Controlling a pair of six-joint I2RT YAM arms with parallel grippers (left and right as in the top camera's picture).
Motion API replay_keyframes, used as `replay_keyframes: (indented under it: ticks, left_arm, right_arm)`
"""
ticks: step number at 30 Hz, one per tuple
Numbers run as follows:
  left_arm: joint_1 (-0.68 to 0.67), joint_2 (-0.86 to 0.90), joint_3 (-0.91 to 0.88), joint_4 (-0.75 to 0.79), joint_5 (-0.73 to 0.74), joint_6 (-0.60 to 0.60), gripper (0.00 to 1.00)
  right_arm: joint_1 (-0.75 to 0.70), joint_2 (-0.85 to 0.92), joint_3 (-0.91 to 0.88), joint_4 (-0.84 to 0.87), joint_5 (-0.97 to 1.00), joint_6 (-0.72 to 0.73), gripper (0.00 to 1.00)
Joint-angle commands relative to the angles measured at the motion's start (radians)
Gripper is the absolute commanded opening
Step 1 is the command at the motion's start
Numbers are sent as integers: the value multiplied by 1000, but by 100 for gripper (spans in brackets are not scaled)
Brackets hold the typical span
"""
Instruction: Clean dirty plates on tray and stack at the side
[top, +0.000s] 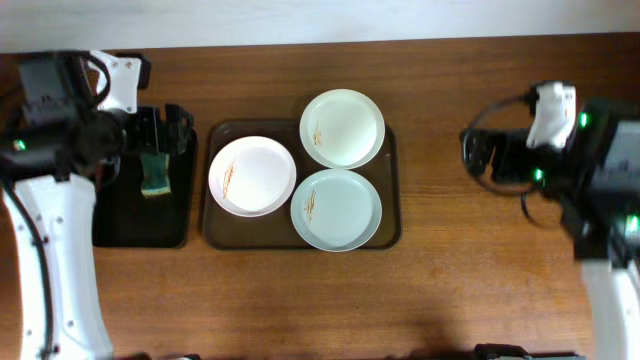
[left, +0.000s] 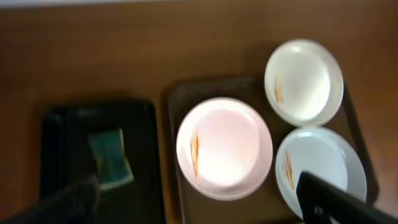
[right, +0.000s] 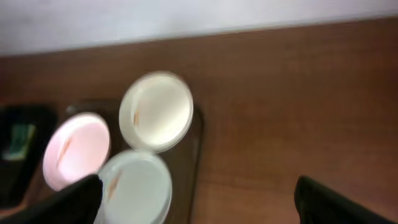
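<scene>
Go for what looks like a sponge (top: 155, 176) first. With left gripper (top: 167, 132) spread wide near it over the black tray (top: 120, 225), descend straight and pinch across the short sides. Leave right gripper (top: 475, 152), jaws likewise apart, well right of the tray (top: 392, 232). Then wipe the three streaked plates (top: 252, 176) close-packed there, pressing lightly to avoid sliding them.

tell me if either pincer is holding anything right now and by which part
Nothing is held. The left pincer is open near the green sponge, which lies loose on the black tray; the right pincer is open over the table.
</scene>
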Motion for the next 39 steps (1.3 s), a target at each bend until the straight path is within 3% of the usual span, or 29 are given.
replay_keyframes:
  ticks: [1, 3, 6, 9, 11, 15, 16, 20, 22, 28, 39]
  left_arm:
    - [4, 127, 187, -163, -30, 46, 99]
    - [4, 201, 257, -254, -30, 46, 99]
    - [4, 227, 256, -261, -31, 46, 99]
    - [4, 233, 256, -262, -26, 45, 99]
    - [3, 233, 256, -261, -27, 45, 99]
    - [3, 234, 255, -259, -83, 31, 99]
    - [3, 235, 248, -250, -132, -33, 99]
    - [3, 267, 225, -240, -219, -117, 99]
    - [3, 299, 225, -234, -220, -118, 93]
    - [15, 321, 225, -180, -241, -121, 92]
    - [39, 347, 225, -185, -241, -120, 92]
  right_arm:
    - [29, 169, 217, -133, -33, 0, 98]
    - [68, 278, 339, -198, -33, 1, 98]
    - [100, 366, 372, -170, -42, 12, 98]
    - [127, 460, 372, -114, -261, 26, 98]
    - [188, 522, 372, -60, -309, 32, 93]
    - [389, 632, 372, 29, -73, 252, 84]
    - [456, 665, 372, 46, 33, 317, 80]
    - [617, 772, 372, 113, 196, 399, 71]
    - [669, 834, 372, 154, 196, 419, 67]
    - [702, 978, 372, 256, 196, 479, 55]
    - [740, 1100, 370, 330, 246, 505, 44]
